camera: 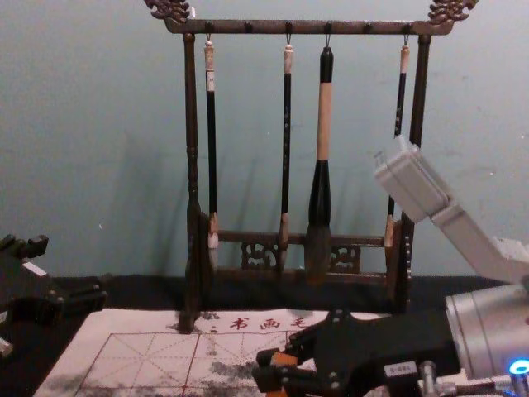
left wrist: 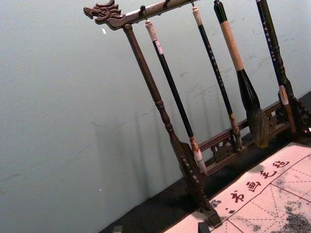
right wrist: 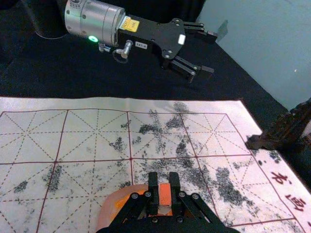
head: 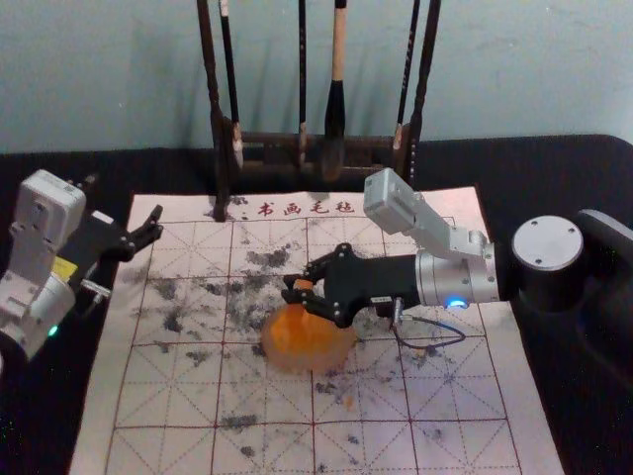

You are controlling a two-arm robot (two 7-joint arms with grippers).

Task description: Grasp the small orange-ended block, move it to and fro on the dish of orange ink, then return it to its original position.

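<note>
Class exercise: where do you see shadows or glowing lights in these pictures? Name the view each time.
Head view: a blue light glows on the right arm, a green light on the left arm; left wrist view: soft shadows on the wall; chest view: faint shadow on the wall left of the brush rack, bright blue light; right wrist view: green light.

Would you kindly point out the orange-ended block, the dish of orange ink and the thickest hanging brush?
Orange-ended block (right wrist: 164, 194): right wrist view, on its orange end.
Dish of orange ink (head: 331, 362): head view, on its near rim.
Thickest hanging brush (camera: 324, 124): chest view, on its pale handle section.
</note>
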